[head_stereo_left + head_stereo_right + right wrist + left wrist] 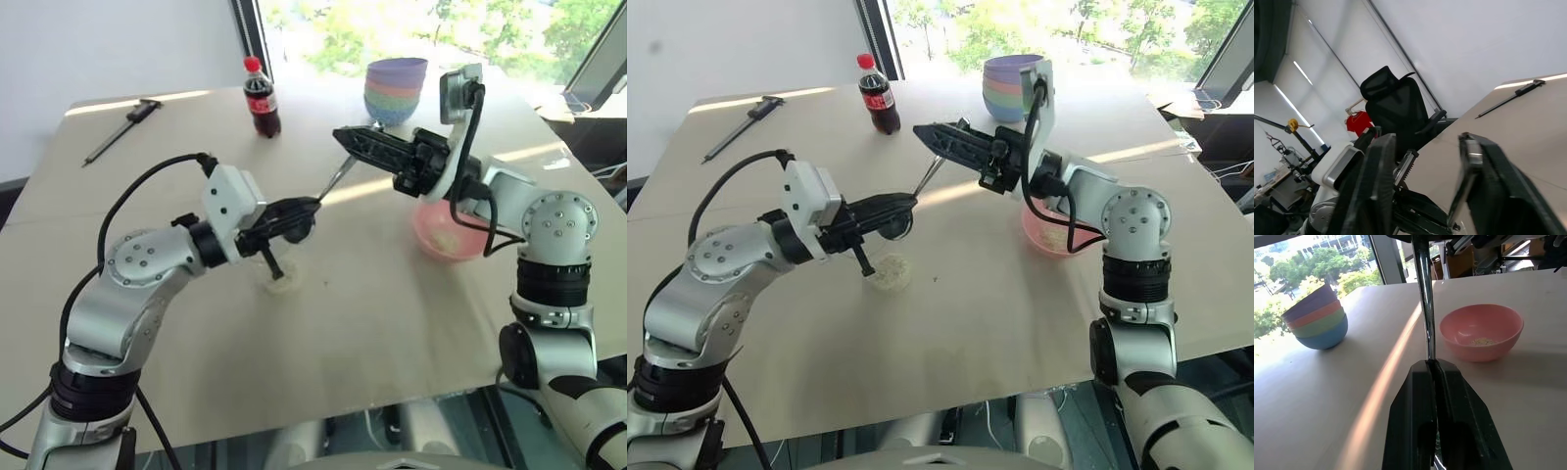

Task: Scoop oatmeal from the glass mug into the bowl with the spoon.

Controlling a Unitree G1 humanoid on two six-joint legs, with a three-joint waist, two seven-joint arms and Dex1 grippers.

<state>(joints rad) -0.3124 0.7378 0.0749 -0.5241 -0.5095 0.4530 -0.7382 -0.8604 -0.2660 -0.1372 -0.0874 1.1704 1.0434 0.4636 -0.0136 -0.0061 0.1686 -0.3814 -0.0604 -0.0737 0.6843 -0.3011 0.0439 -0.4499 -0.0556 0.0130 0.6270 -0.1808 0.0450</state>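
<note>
The left gripper [1432, 364] is clenched on the spoon [1425, 298] low on its handle, and the long shaft runs up and away toward the right gripper [343, 137], which meets the far end of the handle in mid-air. In the right wrist view that gripper's fingers [1376, 186] stand apart, so it looks released, not yet gripping. This reads as a hand-over of the spoon from left to right. The glass mug [284, 279] stands on the table [372, 333] just below the left gripper, with the pale oatmeal [889, 274] in it. The pink bowl [1481, 333] sits well apart on the right, under the right arm, with a few flakes already at its bottom. To do the step well, the right gripper should close squarely across the handle near its end. The left should let go only once that grip is firm, because a thin, shiny shaft will likely pivot or slip in a loose pinch. Both arms should hold steady above the mug so it is not knocked.
</note>
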